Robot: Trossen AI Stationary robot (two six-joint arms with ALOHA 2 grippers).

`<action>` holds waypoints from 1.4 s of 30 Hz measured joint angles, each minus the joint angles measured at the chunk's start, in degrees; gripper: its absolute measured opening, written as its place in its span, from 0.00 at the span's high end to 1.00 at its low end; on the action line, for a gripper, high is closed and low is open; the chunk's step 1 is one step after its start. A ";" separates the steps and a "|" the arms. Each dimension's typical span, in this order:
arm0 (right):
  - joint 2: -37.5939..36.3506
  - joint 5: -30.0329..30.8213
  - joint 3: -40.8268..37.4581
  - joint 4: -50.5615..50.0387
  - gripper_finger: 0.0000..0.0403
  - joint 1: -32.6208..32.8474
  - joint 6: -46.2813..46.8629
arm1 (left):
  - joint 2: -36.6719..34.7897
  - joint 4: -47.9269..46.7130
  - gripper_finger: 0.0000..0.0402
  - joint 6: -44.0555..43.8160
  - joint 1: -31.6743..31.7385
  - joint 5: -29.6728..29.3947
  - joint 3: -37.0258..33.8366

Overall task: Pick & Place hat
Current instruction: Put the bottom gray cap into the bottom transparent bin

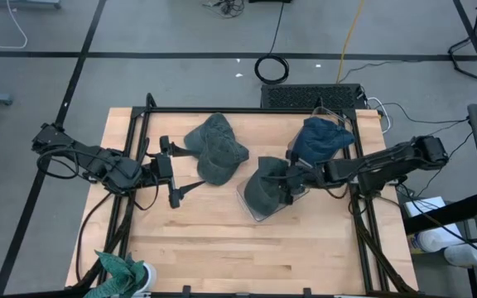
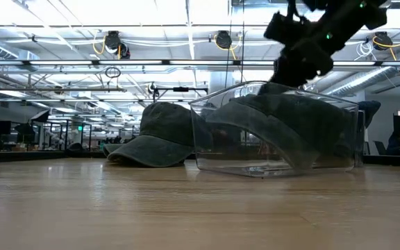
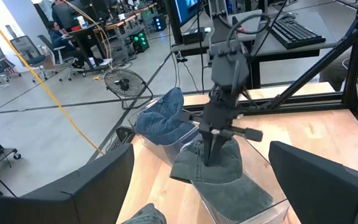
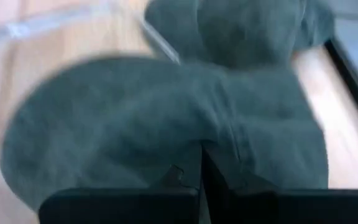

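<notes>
The right gripper (image 1: pixel 286 187) is seen in the high view clenched on a dark green hat (image 1: pixel 265 187), which sits in a clear bin (image 1: pixel 253 209) right of the table's middle. In the right wrist view the fingers (image 4: pixel 213 186) are pressed together with the hat's cloth (image 4: pixel 135 118) pinched between them; the tips are buried in the fabric and cannot be made out. That view is blurred, and a second hat (image 4: pixel 241 25) is cut off at its edge.

In the low view the bin (image 2: pixel 276 132) is shown standing on the table (image 2: pixel 117 208), the hat (image 2: pixel 283 118) being seen through its clear wall, with its crown rising at the rim. The right arm (image 2: pixel 311 42) enters from above; its fingertips are hidden there behind the hat. The second hat (image 2: pixel 155 135) lies left of the bin, brim on the wood, and partly behind it.

The high view shows a blue hat (image 1: pixel 321 139) on the far right of the table (image 1: pixel 222 240), and the second hat (image 1: pixel 215 149) lying far of centre. A green potted plant (image 1: pixel 121 271) at the near left corner is cut off.

The left gripper (image 1: pixel 171 172) is held at the left, jaws spread wide with nothing between them. In the left wrist view its fingers (image 3: pixel 319 180) are cut off at the edge, and the hat (image 3: pixel 219 165) is seen under the right gripper (image 3: pixel 211 158), with the blue hat (image 3: pixel 160 118) beyond it.
</notes>
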 joint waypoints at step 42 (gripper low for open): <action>-6.35 1.78 -0.02 -2.90 1.00 1.83 4.39 | 0.00 0.00 0.06 0.00 0.00 0.00 0.00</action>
